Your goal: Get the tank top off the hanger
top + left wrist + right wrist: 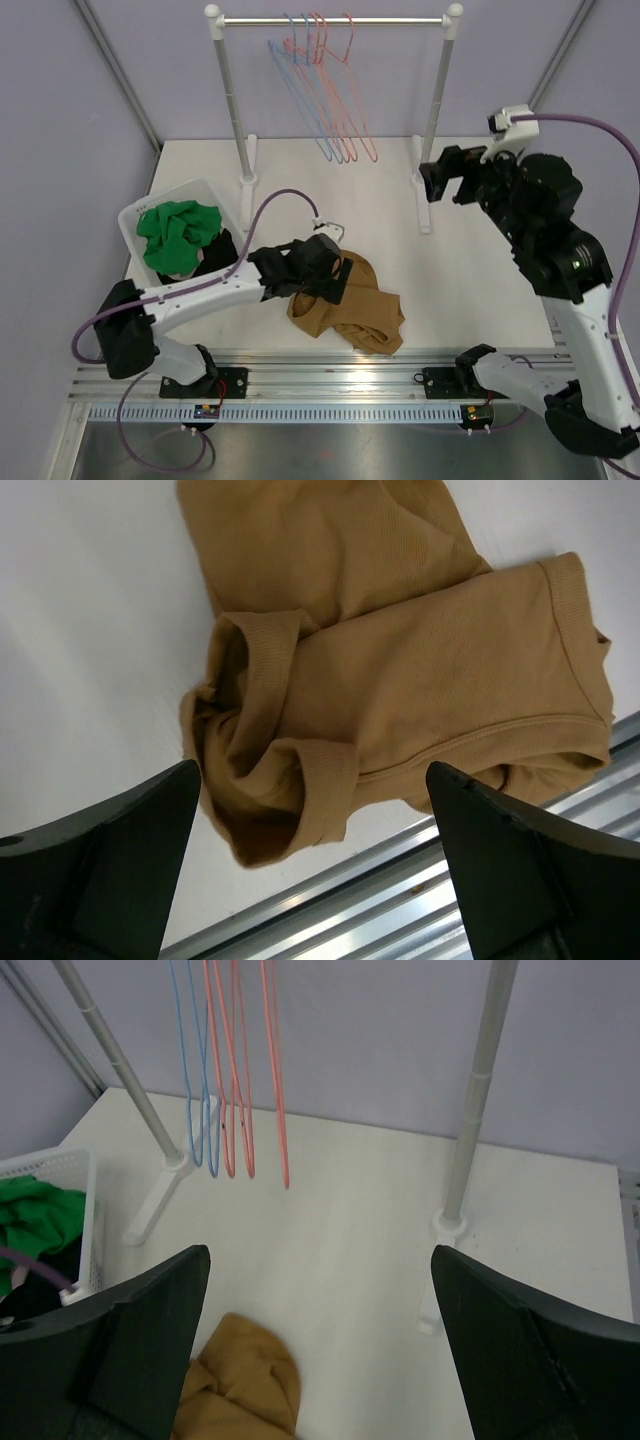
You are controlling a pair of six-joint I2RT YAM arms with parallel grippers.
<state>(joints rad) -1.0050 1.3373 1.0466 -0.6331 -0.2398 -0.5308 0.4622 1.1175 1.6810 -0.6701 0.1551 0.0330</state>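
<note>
Starting at the left: the basket (135, 225) with green cloth (178, 232) sits off to the left of my left end effector (310, 780), well apart from it. That end effector hovers with its fingers spread wide and holds nothing. The tank top (440, 660) lies directly beneath it on the tabletop (330, 200), its bulk running out to the end effector's right. Its near edge is just beside the rail (350, 375).

I see no wire inside the fabric, so I judge the garment is already off and the step in hand is to move in and close my left end effector on it. To do that well I would keep the fingers wide and go straight down before closing them. The rolled ribbed openings sit just under the left finger and could snag on a sideways move.

The tank top is doubled over and bunched. Its long axis runs diagonally, from under the left end effector away to the right and toward the rail. I cannot tell which end is neck and which is hem.

The hangers (330, 90), blue and red, hang bare on the rack (335, 20), ahead and left of my right end effector (320, 1260). That one is raised, fingers wide, empty.
</note>
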